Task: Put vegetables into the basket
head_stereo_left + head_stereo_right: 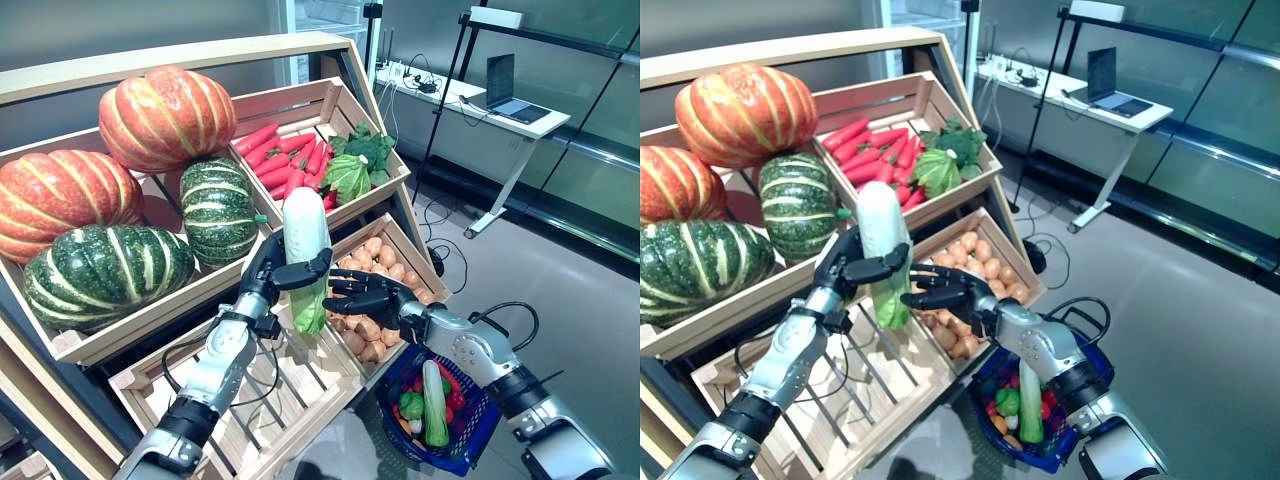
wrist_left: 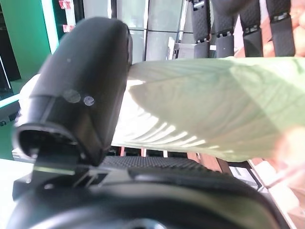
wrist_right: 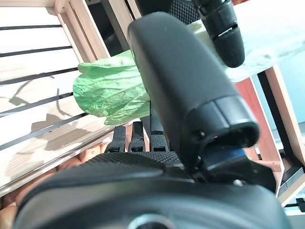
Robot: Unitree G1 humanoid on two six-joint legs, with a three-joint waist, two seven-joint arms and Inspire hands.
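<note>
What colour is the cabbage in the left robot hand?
White stalk, green leaves on the napa cabbage; left eye view.

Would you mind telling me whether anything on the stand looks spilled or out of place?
Nothing stands out. The left robot hand holds the white-and-green cabbage upright above the empty slatted wooden crate.

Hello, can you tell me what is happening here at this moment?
The robot's left hand holds a napa cabbage upright in front of the wooden vegetable shelf. Its right hand reaches open toward the cabbage's green end, not gripping it. The blue basket below its right forearm already holds a few vegetables.
</note>
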